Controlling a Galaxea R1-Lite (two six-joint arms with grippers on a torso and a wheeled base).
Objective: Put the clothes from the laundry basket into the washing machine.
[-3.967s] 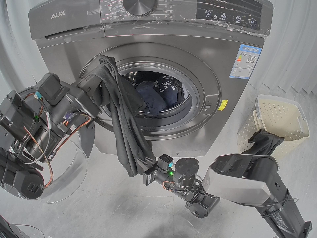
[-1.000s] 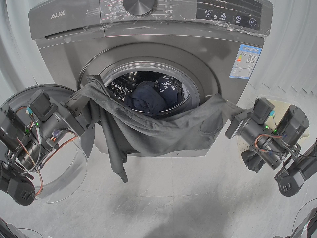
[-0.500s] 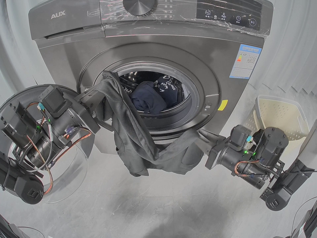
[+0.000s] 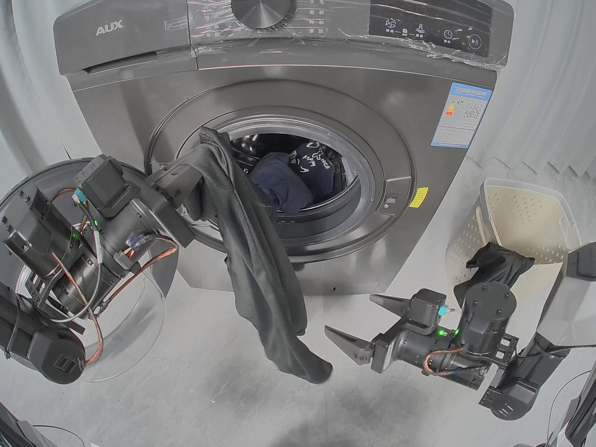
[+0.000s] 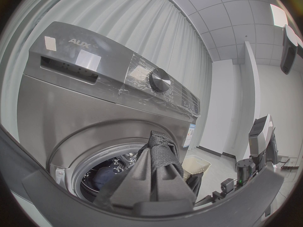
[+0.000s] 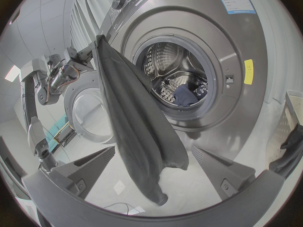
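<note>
Right gripper: observed lowest and nearest, above the floor, fingers spread wide apart and holding nothing. It pointed toward the robot's left.

Dark grey garment: its free lower end hung just beside the right gripper's fingertips, on their left side, apart from them. In the right wrist view the cloth hung in front of the open fingers without touching either one. From that end the garment rose as one long draped fold to the left gripper.

Left gripper: higher than the right gripper and further in, at the left edge of the machine's opening. Its fingers were clamped together on the top of the dark grey garment, a bunch of cloth standing up above them. All of the garment that could be seen hung outside the drum.

Glass door: swung open, below and to the left of the left gripper.

Laundry basket: cream, perforated, beyond the right gripper and to its right. A black garment lay draped over its near rim.

Washing machine: directly beyond both grippers. Navy clothes lay in the drum, past the left gripper and to its right.
</note>
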